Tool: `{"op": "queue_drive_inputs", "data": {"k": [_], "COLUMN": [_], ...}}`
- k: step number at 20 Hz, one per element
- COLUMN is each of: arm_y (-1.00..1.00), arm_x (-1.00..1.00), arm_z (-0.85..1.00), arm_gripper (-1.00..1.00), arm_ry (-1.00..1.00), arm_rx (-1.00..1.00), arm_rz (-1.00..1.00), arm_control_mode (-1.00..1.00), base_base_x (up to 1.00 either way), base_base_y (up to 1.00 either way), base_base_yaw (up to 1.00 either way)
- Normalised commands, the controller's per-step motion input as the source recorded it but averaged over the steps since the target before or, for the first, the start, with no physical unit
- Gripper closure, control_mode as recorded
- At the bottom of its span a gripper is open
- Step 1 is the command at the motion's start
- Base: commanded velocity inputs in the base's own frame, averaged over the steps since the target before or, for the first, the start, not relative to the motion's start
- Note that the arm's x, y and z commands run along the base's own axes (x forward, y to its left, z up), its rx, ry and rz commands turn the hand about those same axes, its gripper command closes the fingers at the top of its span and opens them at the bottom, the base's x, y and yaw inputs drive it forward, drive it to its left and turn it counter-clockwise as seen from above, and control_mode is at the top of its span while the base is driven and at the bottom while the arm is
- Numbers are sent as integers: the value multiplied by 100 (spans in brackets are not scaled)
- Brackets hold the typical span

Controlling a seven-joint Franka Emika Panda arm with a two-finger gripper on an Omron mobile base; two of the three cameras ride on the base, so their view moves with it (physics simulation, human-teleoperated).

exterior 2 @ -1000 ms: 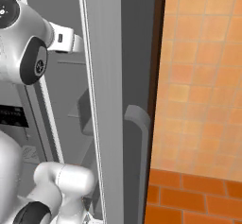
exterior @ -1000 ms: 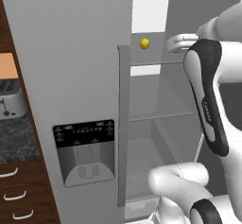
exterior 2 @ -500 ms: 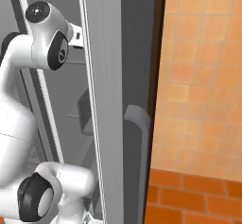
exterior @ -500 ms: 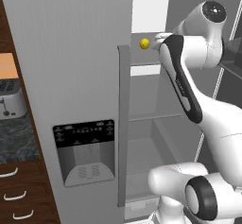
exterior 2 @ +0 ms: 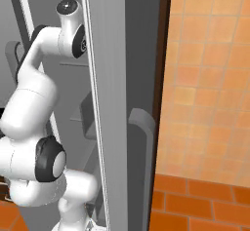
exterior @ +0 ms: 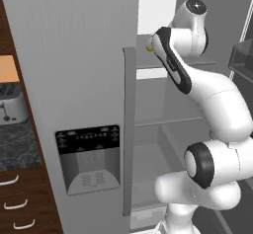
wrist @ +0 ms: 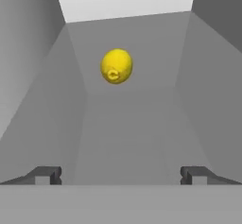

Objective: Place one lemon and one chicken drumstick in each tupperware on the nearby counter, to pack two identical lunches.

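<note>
A: We're reaching into the open fridge (exterior: 99, 70) now. The lemon (wrist: 116, 65) is sitting on an upper shelf (wrist: 127, 119), centred ahead of the gripper (wrist: 121, 175) in the hand view, with clear shelf between it and the fingertips (wrist: 47, 175).

B: Claw state?

A: We're running it spread wide, nothing between the tips. Both are showing at the bottom edge, far apart, with the lemon lying roughly midway between their lines.

B: Good. What are we watching on the way in?

A: From the left base view the lemon (exterior: 148, 48) is peeking out just past the forearm (exterior: 170, 62), near the door-side edge of the shelf. We're judging there's room on both sides, so a straight push forward should do it.

B: Height?

A: Lemon is riding high in the hand view, so we're probably needing to keep the tips level with its middle, not under it. Round thing; it could roll if one finger touches first.

B: So centre it, then close evenly.

A: Right. We're also minding the fridge walls (wrist: 28, 76) narrowing toward the back. The counter (exterior: 17, 144) is sitting to the left of the fridge; can't see the tupperware or drumsticks from here.
</note>
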Motion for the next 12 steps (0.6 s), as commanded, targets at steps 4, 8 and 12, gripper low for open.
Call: {"op": "queue_drive_inputs", "data": {"k": [4,8,12], "arm_y": [0,0,0], "arm_x": [94,76,78], "arm_z": [-28,-15,-12], "arm_gripper": [-100,-100,-100], "arm_ry": [0,0,0], "arm_rx": [0,0,0], "arm_rz": [0,0,0], "arm_control_mode": [-100,-100,-100], "base_base_x": [0,0,0], "base_base_y": [0,0,0], "base_base_yaw": [0,0,0]}}
